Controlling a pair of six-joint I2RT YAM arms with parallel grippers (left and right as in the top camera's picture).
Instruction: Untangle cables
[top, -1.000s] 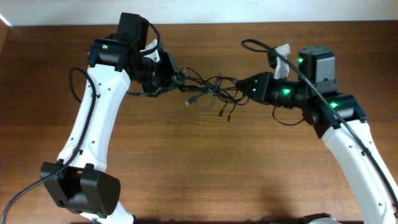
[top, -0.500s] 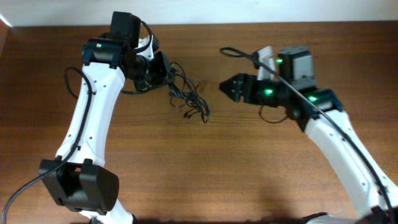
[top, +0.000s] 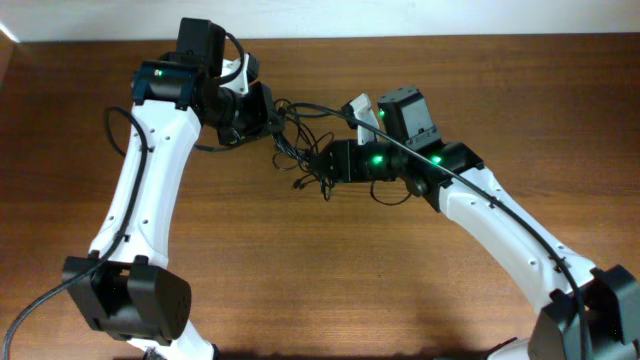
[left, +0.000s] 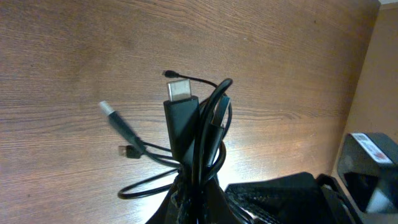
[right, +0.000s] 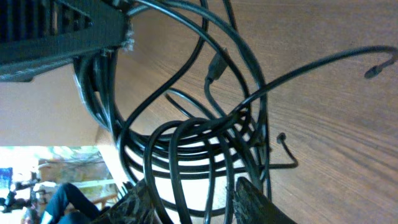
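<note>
The cables (top: 296, 150) are a bunch of thin black cords hanging from my left gripper (top: 268, 118), which is shut on them near the table's back. In the left wrist view the bunch (left: 186, 137) rises from the jaws (left: 196, 202), with a silvery flat plug and a smaller plug sticking out. My right gripper (top: 318, 162) is open at the lower right of the bunch. In the right wrist view several cable loops (right: 186, 143) pass between its spread fingers (right: 199, 202).
The wooden table (top: 330, 270) extends in front of both arms. The left arm's base (top: 130, 300) stands at the front left. A pale wall edge (top: 400, 15) runs behind the table. The right arm's own thick cable (top: 330, 108) arches over the bunch.
The bunch was stretched between both grippers. The right gripper let go and the cables dropped to hang from the left. The right gripper has now moved left into the bunch.
</note>
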